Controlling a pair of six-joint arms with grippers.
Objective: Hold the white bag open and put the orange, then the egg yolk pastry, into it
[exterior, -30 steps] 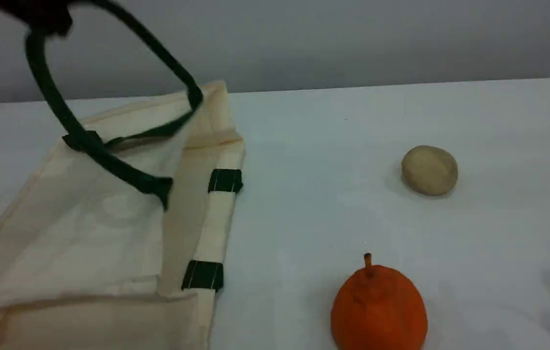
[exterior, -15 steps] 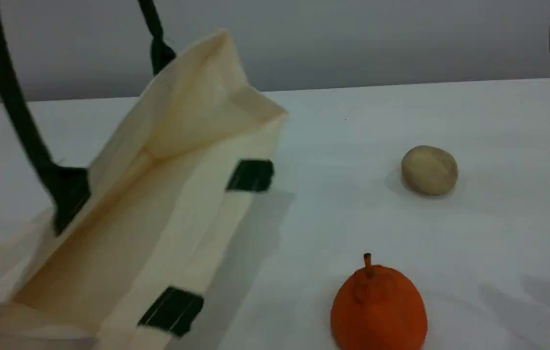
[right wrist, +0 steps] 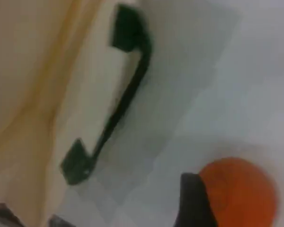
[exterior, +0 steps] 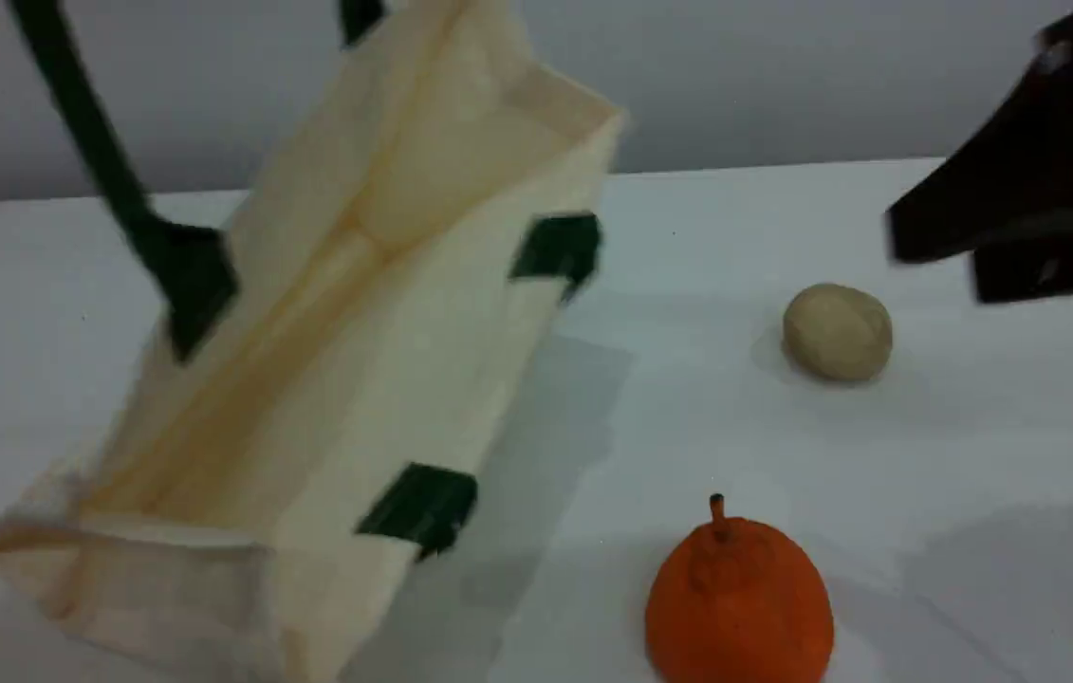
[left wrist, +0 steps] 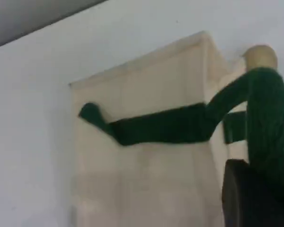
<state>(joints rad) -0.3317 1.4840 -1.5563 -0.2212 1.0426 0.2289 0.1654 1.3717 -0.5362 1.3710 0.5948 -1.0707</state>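
Comparing views, found left gripper (left wrist: 258,189) only in left wrist view, clenched on green strap (left wrist: 180,125) with bag (exterior: 384,360) slung beneath. Saw bag in scene view tilted, mouth agape toward camera, lower end down by table (exterior: 783,446). Noted orange (exterior: 738,598) near front edge and pastry (exterior: 838,332) farther back, both on table right of bag, well apart. Caught second strap (right wrist: 128,94) lying slack against bag's side in right wrist view alone. Logged right gripper (exterior: 1001,242) with jaws spread, grasping nothing, hovering right of pastry. Against half a second earlier, found bag hoisted higher and right gripper advanced well into frame. Recorded orange and pastry unmoved.
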